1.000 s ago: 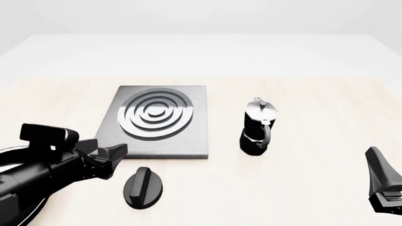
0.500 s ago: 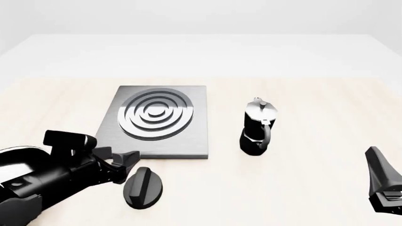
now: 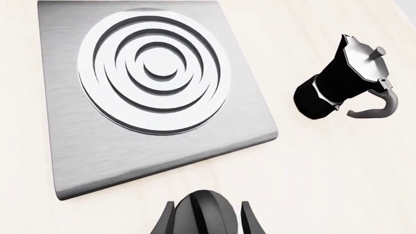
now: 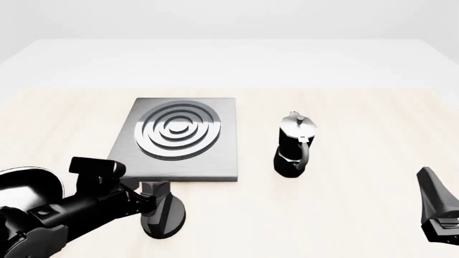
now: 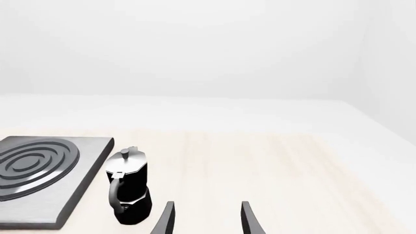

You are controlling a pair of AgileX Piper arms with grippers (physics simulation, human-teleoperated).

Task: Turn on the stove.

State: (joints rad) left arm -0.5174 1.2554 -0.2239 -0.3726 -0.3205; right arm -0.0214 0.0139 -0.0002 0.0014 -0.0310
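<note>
The stove [image 4: 215, 156] is a flat brushed-grey slab with silver burner rings, left of the table's centre. Its separate black ridged knob [image 4: 172, 217] lies on the table just in front of it. My left gripper [image 4: 156, 194] is down over the knob, open. In the left wrist view the knob [image 3: 208, 222] sits between the two fingers [image 3: 167, 222], with the stove [image 3: 65, 161] beyond it. My right gripper [image 4: 435, 201] hangs open at the front right, far from the stove, holding nothing; its fingers [image 5: 166, 219] show spread apart.
A black-and-silver moka pot [image 4: 294, 146] stands upright right of the stove, also seen as the moka pot [image 3: 341, 80] in the left wrist view and the moka pot [image 5: 127, 187] in the right wrist view. The pale wooden tabletop [image 4: 358, 118] stretches behind it.
My left arm has swung right and forward, bringing its open fingers from left of the knob to around it. The right arm, stove and moka pot have not moved.
</note>
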